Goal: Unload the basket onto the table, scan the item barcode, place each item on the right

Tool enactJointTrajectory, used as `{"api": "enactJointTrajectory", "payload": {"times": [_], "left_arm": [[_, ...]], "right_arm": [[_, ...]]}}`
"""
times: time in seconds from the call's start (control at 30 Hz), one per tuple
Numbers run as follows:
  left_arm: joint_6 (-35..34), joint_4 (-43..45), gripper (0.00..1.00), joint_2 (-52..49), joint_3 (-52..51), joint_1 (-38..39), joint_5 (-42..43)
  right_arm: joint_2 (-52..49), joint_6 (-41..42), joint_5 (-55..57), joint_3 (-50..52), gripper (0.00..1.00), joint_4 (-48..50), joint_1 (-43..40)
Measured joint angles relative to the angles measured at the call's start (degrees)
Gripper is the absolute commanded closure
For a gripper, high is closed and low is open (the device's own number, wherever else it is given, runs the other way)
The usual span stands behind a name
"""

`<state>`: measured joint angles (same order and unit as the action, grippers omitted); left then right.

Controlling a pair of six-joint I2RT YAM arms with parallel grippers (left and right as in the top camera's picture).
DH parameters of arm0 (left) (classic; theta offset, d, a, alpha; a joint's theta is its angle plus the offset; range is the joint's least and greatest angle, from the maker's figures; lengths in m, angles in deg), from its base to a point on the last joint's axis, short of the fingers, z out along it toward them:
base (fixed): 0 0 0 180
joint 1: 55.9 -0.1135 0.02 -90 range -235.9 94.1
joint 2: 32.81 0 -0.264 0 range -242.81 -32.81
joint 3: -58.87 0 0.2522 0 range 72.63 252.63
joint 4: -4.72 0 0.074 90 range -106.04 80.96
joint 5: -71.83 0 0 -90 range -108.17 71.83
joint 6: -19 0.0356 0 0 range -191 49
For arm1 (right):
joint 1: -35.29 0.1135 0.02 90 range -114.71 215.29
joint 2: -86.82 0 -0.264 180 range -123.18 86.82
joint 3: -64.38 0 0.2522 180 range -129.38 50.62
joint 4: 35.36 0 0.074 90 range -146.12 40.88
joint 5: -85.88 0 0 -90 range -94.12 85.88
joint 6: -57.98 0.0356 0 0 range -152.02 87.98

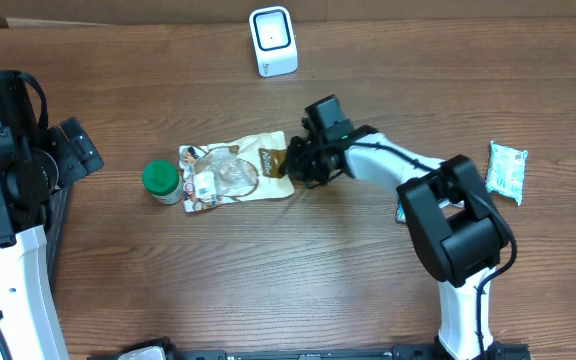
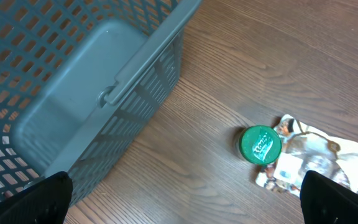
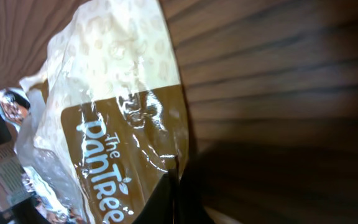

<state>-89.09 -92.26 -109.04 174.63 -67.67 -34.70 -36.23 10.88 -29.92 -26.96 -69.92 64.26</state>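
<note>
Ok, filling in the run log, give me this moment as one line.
right gripper: fingers shut on snack bag edge | left gripper: fingers open, near basket | snack bag: on table, short of scanner

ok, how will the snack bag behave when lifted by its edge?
Probably floppy: the snack bag is wrinkled film, so it likely droops from the right claw pinching its edge. It lies fairly flat, so likely light. The glossy surface may slip.

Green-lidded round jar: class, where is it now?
Overhead view: the jar stands left of centre on the wooden table, just left of the crinkly snack bag.
</note>
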Motion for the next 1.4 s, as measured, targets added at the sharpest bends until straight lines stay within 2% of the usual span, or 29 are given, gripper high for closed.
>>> {"api": "enactJointTrajectory", "payload": {"times": [0.03, 0.1, 0.13, 0.27, 0.5, 0.83, 0.9, 1.03, 1.13, 1.17, 1.23, 1.4], "left_arm": [[0.00, 0.02, 0.00, 0.00, 0.00, 0.00, 0.00], [0.00, 0.00, 0.00, 0.00, 0.00, 0.00, 0.00], [0.00, 0.00, 0.00, 0.00, 0.00, 0.00, 0.00], [0.00, 0.02, 0.00, 0.00, 0.00, 0.00, -0.02], [0.00, 0.00, 0.00, 0.00, 0.00, 0.00, 0.00], [0.00, 0.00, 0.00, 0.00, 0.00, 0.00, 0.00], [0.00, 0.00, 0.01, 0.00, 0.00, 0.00, 0.00], [0.00, 0.02, 0.01, 0.00, 0.00, 0.00, 0.00], [0.00, 0.00, 0.00, 0.00, 0.00, 0.00, 0.00], [0.00, 0.02, 0.01, 0.00, 0.00, 0.00, 0.00], [0.00, 0.02, 0.00, 0.00, 0.00, 0.00, 0.00], [0.00, 0.02, 0.00, 0.00, 0.00, 0.00, 0.00]], "right_arm": [[0.00, 0.35, 0.46, 0.02, 0.88, 0.48, 0.74], [-0.02, 1.31, 1.01, -0.02, 0.63, 1.90, 2.08], [0.00, 1.03, 0.68, -0.13, 0.56, 2.62, 2.23], [0.09, -2.08, -3.19, -0.39, 0.40, 4.46, 2.29], [-0.13, -9.75, -9.60, 0.02, 0.40, 4.83, 2.25], [-3.58, -12.22, -18.38, 0.09, 0.40, 12.57, 2.25], [-4.02, -12.22, -19.23, 0.15, 0.44, 14.36, 2.25], [-4.44, -11.34, -20.28, 0.35, 0.59, 17.79, 2.27], [-4.44, -10.40, -20.20, 0.37, 0.59, 18.73, 2.43], [-4.44, -10.21, -20.20, 0.37, 0.55, 18.69, 2.49], [-4.48, -9.90, -19.87, 0.37, 0.52, 18.71, 2.78], [-4.76, -9.42, -19.17, 0.37, 0.52, 18.82, 3.04]]}}
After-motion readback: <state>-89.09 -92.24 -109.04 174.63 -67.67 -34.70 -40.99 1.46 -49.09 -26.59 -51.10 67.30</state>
